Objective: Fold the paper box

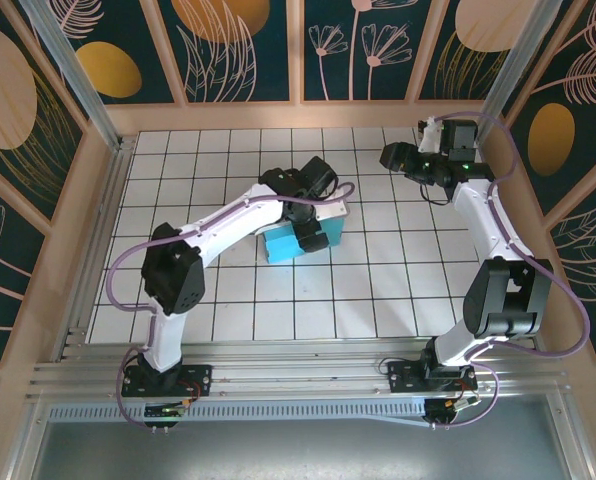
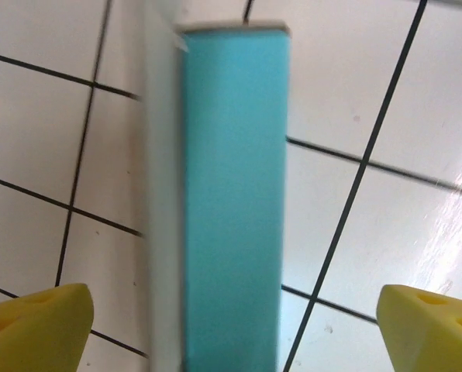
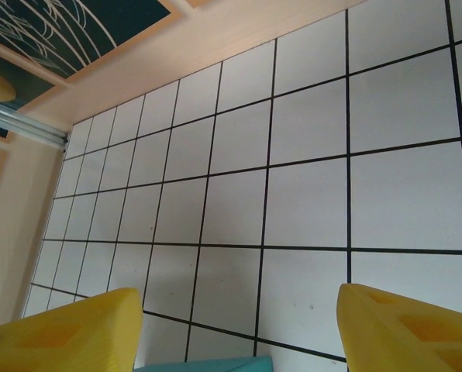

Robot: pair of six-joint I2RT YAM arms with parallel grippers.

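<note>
White tiled table [image 1: 378, 285], dark floral wall panels [image 1: 238, 50]

The paper box [image 1: 283, 247] lies on the tabletop [image 1: 228, 300] near its middle. The left pincer [image 1: 313, 236] hangs over the box's middle, one finger on either side, touching neither. The right pincer [image 1: 390, 156] is well apart, behind and to the right.

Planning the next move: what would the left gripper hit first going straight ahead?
The left gripper would likely meet the paper box first, centred between its open fingers; depth is unclear.
</note>
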